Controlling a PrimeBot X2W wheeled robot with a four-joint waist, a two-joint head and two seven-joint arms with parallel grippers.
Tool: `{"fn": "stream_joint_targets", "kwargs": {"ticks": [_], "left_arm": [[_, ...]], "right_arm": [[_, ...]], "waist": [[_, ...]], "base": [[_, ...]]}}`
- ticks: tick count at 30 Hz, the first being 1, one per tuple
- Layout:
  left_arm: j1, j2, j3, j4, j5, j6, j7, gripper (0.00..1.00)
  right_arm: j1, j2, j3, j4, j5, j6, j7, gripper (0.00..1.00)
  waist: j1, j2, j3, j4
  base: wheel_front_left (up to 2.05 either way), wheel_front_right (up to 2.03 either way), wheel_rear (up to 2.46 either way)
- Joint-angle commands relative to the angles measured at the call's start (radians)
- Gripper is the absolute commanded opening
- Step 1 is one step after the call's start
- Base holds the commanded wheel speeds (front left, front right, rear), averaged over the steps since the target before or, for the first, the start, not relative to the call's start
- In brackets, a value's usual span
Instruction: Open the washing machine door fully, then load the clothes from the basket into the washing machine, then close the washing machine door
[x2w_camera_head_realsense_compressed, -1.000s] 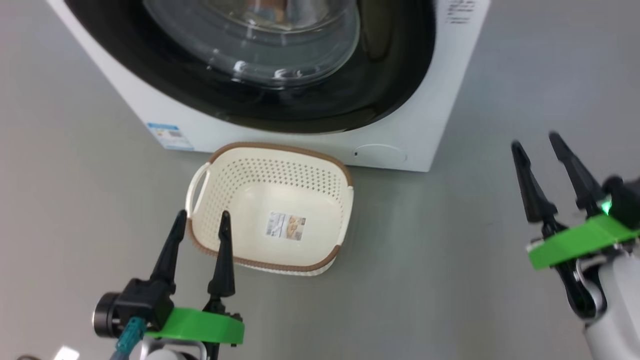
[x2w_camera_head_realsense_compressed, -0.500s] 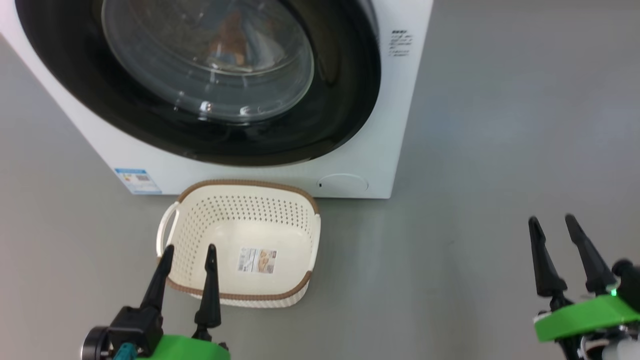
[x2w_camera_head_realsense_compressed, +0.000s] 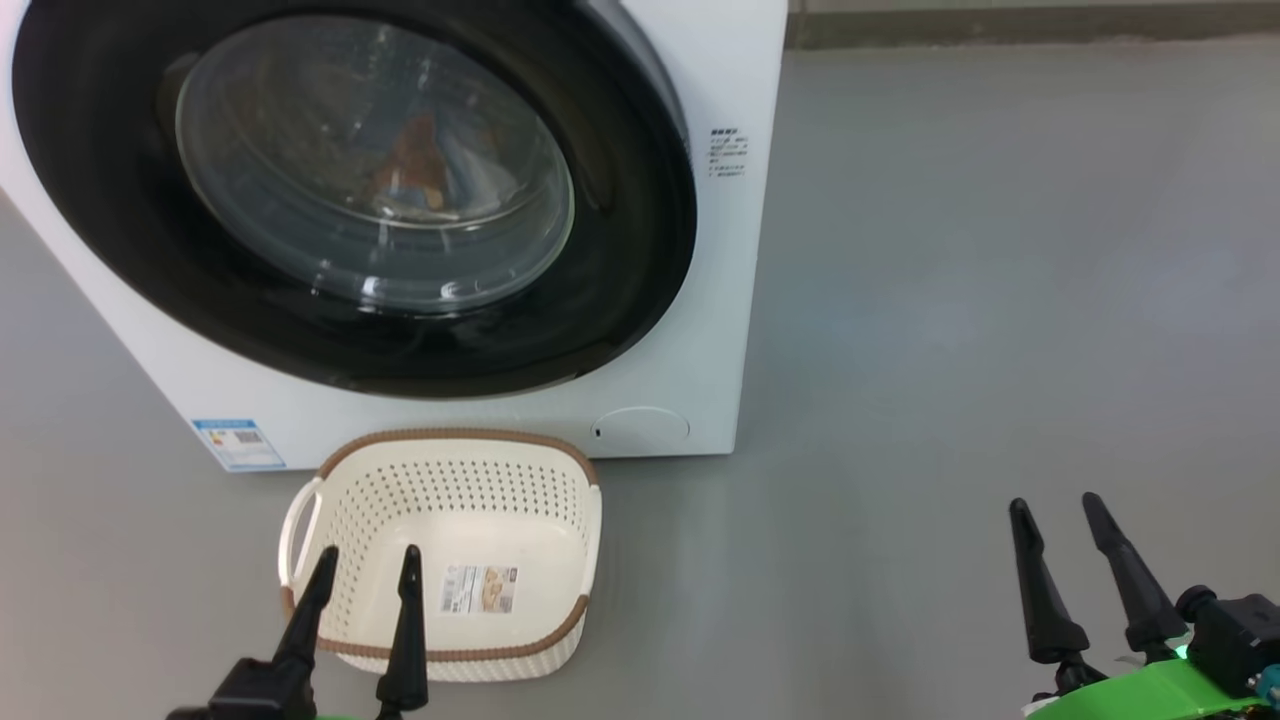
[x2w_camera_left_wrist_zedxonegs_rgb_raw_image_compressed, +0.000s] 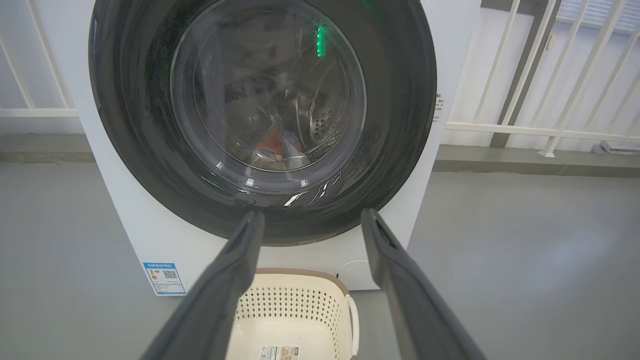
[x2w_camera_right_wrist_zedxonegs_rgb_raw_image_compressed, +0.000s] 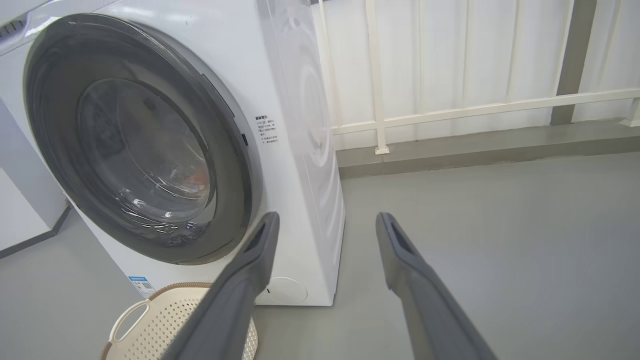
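- Washing machine (x2w_camera_head_realsense_compressed: 715, 330), a big white box, stands on a smooth grey floor (x2w_camera_head_realsense_compressed: 950, 300). White railing (x2w_camera_right_wrist_zedxonegs_rgb_raw_image_compressed: 450, 110) runs behind it.
- The washing machine door (x2w_camera_head_realsense_compressed: 620, 290) is shut flush against the front. It is round, with a wide glossy black rim and a bulging clear glass centre.
- The clothes (x2w_camera_left_wrist_zedxonegs_rgb_raw_image_compressed: 277, 150) lie inside the perforated steel drum, seen through the glass as a small crumpled heap of pale blue and orange.
- The basket (x2w_camera_head_realsense_compressed: 455, 437) sits on the floor just in front of the machine, below the door. It is cream perforated plastic, a rounded rectangle with a brown woven-look rim, and a label sticker (x2w_camera_head_realsense_compressed: 480, 588) shows on its bare bottom.
- The left claw (x2w_camera_head_realsense_compressed: 368, 556) is released, its two dark tapered fingers spread and holding nothing. It is at the basket's near left rim and points toward the door.
- The right claw (x2w_camera_head_realsense_compressed: 1054, 503) is also released and empty. It is over bare floor, well apart to the right of the basket and the machine.
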Motion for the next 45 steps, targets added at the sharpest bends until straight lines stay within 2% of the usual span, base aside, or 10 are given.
{"fn": "stream_joint_targets", "kwargs": {"ticks": [1,12,45], "left_arm": [[-0.008,0.014,0.03,-0.029,-0.008,0.004,0.002,1.0],[0.006,0.03,0.022,-0.055,-0.012,0.008,0.022,1.0],[0.009,0.045,0.009,-0.063,-0.025,0.038,0.025,1.0]], "right_arm": [[-0.001,-0.001,0.031,-0.038,-0.01,-0.003,0.004,1.0],[0.027,0.034,0.046,-0.096,-0.029,-0.003,0.039,1.0],[0.041,0.045,0.036,-0.106,-0.051,-0.003,0.076,1.0]], "waist": [[0.0001,0.0,-0.022,-0.014],[0.0001,0.0,-0.037,-0.021],[0.0001,0.0,-0.039,-0.022]], "base": [[0.0,0.0,0.0],[0.0,0.0,0.0],[0.0,0.0,0.0]]}}
